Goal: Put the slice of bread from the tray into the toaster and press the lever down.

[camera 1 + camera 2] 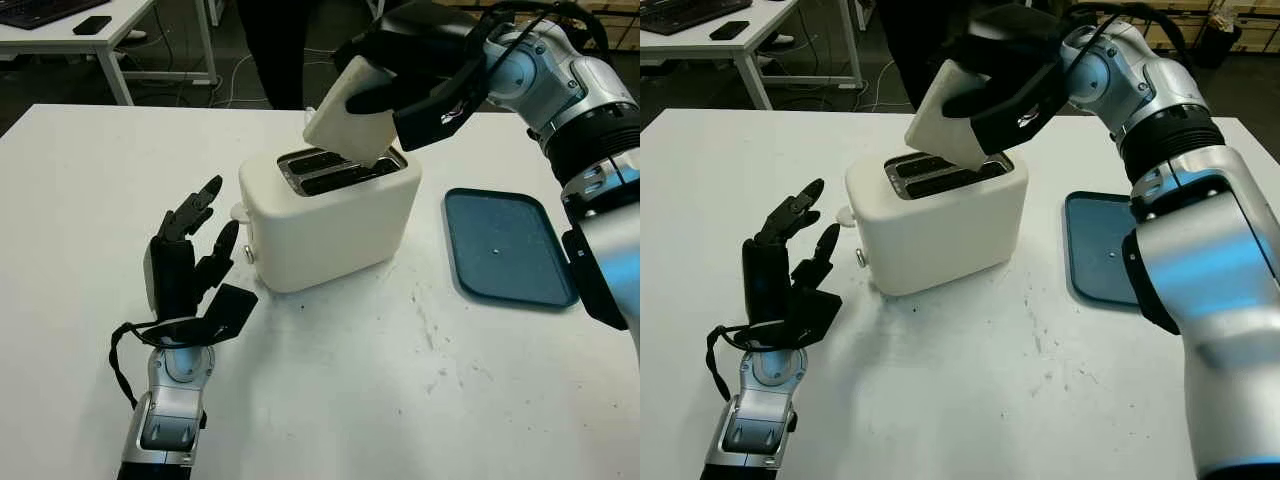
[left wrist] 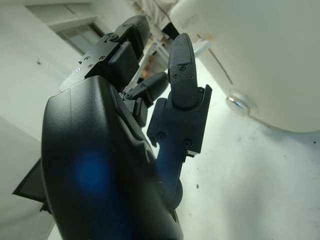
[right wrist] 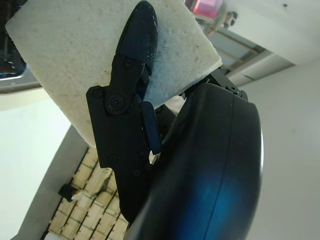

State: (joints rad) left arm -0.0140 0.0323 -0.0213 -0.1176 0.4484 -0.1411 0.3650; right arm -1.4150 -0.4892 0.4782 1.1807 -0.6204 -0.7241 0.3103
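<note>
right robot hand (image 1: 395, 85) grips bread slice (image 1: 350, 110), tilted, lower corner just over toaster (image 1: 330, 215) near slot | lever (image 1: 238, 212) partly hidden | left robot hand (image 1: 190, 260) open, left of toaster | tray (image 1: 505, 245) right

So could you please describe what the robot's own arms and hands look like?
Both hands, left hand and right hand, are black, with jointed three-finger shells fixed by small screws. The forearms are silver-grey metal with black bands at the joints. Thin black cables loop beside each wrist.
</note>
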